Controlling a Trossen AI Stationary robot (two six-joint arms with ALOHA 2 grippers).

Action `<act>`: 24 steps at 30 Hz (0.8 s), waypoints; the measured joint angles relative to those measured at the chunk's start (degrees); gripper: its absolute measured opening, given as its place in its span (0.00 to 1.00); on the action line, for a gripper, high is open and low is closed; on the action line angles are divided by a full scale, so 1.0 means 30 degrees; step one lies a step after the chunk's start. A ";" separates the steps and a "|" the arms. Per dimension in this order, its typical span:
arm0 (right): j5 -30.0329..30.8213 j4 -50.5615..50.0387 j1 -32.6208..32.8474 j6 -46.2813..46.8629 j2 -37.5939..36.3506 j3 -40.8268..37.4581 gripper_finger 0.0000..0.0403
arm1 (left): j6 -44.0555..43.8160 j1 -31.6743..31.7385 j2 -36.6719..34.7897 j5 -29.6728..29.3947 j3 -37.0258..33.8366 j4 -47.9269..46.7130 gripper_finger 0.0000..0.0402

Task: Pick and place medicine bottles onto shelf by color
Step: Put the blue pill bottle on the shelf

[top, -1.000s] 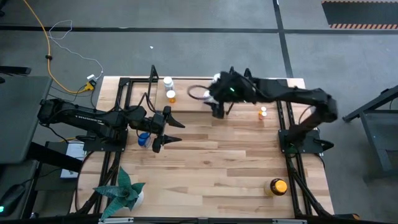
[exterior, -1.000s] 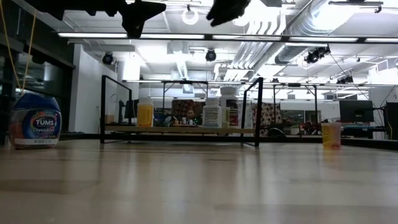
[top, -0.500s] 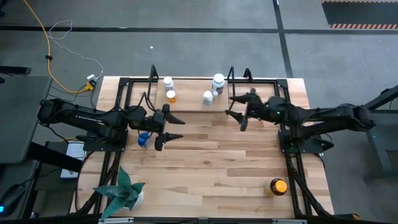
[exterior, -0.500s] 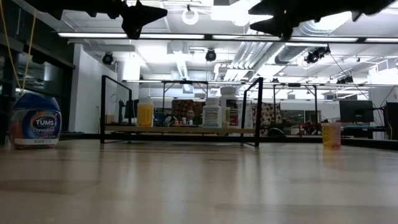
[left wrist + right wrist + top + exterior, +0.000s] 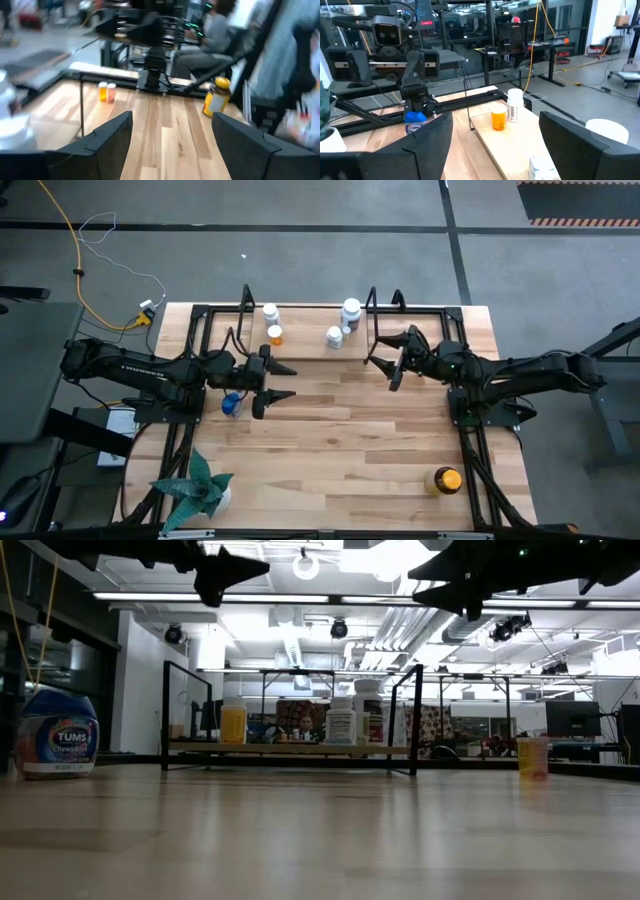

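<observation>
Collision is the risk: both tools, left (image 5: 278, 382) and right (image 5: 382, 360), hover wide and empty; white and orange plastic bottles (image 5: 271, 312) stand close together on the wooden shelf (image 5: 372, 310) at the desk's far edge.

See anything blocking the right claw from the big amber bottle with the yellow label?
Nothing visible. Only bare wooden table lies between the open right gripper, beside the wooden shelf, and the amber bottle.
</observation>
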 joint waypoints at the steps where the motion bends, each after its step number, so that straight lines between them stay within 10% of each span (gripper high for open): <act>1: 0.0000 -0.0014 0.0000 0.0055 0.0007 0.0000 0.72 | -0.1110 -0.0001 0.0000 -0.0428 0.0000 -0.0101 0.66; 14: 0.0000 -0.0018 0.0000 0.0055 0.0007 0.0000 0.72 | -1.0430 -0.2063 0.0248 -0.6612 0.4780 -1.7996 0.66; 24: 0.0000 -0.0177 0.0000 0.0048 0.0015 0.0000 0.72 | -1.9735 -0.5014 0.0435 -0.6978 0.5391 -2.7316 0.66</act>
